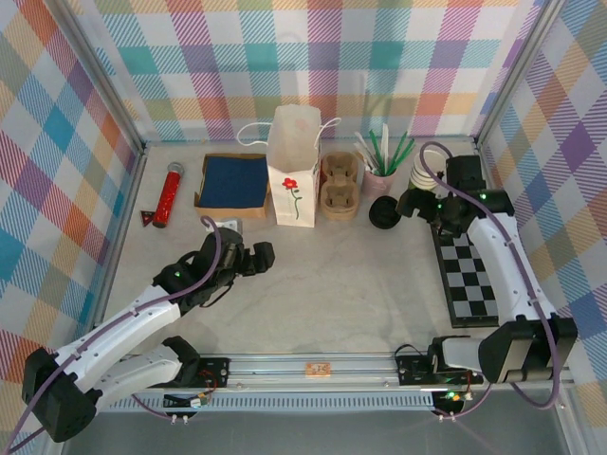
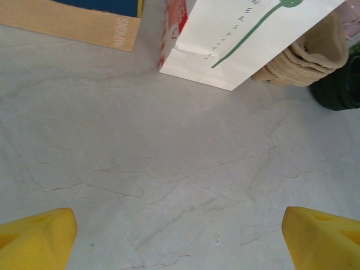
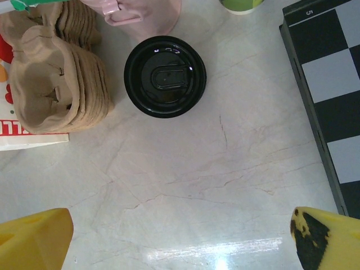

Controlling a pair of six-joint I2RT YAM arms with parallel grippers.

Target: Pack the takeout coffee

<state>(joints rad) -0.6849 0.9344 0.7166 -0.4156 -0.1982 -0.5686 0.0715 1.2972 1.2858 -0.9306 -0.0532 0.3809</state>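
The stack of black cup lids stands just ahead of the right hand (image 3: 180, 242), spread wide and empty. Probably light, thin-walled, crushable: pinch its sides gently, kept upright.

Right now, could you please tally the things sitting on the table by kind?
White paper bag: 1
Stack of black cup lids: 1
Stack of cup carriers: 1
Pink mug with stirrers: 1
Stack of lidless cups: 1
Checkered board: 1
Cardboard box: 1
Red tube: 1
Small red triangle: 1
Total: 9
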